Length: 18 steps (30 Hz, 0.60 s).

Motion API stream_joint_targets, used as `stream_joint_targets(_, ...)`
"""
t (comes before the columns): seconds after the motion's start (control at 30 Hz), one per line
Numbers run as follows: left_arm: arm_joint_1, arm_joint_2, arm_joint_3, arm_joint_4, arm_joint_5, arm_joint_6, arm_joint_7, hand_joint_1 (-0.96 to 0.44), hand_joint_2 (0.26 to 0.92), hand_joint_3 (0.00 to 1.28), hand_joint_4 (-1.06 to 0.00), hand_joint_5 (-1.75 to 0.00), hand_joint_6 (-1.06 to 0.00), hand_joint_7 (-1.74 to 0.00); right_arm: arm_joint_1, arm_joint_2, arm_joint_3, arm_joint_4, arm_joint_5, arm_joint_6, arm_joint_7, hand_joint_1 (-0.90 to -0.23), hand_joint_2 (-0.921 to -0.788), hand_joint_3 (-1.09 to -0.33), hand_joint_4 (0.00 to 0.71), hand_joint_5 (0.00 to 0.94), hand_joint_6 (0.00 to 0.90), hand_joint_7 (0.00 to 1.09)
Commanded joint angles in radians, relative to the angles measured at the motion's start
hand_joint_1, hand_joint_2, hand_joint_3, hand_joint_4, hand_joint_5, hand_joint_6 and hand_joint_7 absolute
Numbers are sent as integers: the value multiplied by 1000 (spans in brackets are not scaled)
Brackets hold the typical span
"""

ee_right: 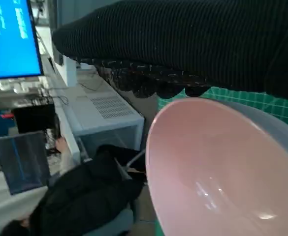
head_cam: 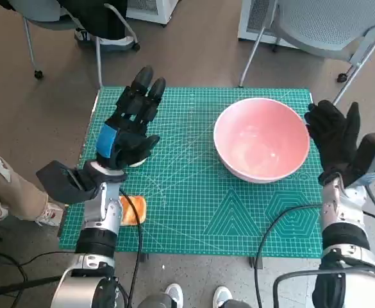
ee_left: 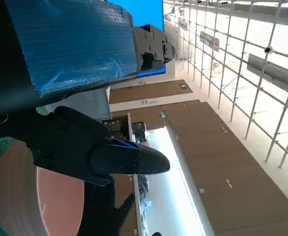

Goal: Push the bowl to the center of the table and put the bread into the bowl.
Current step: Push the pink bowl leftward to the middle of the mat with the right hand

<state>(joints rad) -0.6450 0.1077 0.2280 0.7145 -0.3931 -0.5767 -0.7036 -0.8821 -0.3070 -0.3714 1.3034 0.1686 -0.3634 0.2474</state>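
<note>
Neither part of the task looks finished. The pink bowl [head_cam: 261, 138] sits on the green mat [head_cam: 200, 205] covering the table, toward the robot's right and the far side, not yet in the middle. The right hand [head_cam: 333, 138], in its black glove, stands upright just beside the bowl's right rim, fingers spread and holding nothing; whether it actually touches the rim cannot be told, though the right wrist view shows the glove very close over the bowl's edge. That placement suits a sideways push toward the center, which I judge to be the step in hand. The bread [head_cam: 133, 210] lies at the near left edge of the mat, partly hidden behind the left forearm, well apart from the bowl and untouched. The left hand [head_cam: 131, 128] hovers over the left part of the mat with its fingers stretched out and nothing in them. Still to do: slide the bowl inward, then pick up the bread and drop it inside.
</note>
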Motion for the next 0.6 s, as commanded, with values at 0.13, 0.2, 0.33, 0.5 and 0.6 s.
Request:
stream_joint_targets(0.13,9,8,-2,-11,1,4,-6,-587,921,218,-9,0,-188,-7,27,29,2,15,-10,12,-7,-643,-921,-796,204,11,253,105)
stream_joint_targets(0.2,10,9,-2,-11,1,5,-6,-587,921,218,-9,0,-188,-6,26,34,-1,14,-8,11,-4,-660,-921,-780,204,9,254,104)
stream_joint_targets(0.33,9,10,-1,-10,-2,8,-9,-586,921,218,-8,0,-188,-6,25,44,-4,14,-6,10,-3,-689,-921,-745,210,11,270,109)
stream_joint_targets(0.5,9,9,0,-9,-3,7,-11,-579,921,218,-5,0,-189,-6,23,57,-3,12,-8,7,-1,-686,-921,-732,221,13,290,116)
stream_joint_targets(0.6,7,9,2,-4,-3,5,-14,-576,921,218,-3,0,-188,-5,22,65,2,11,-12,3,0,-665,-921,-742,219,10,291,114)
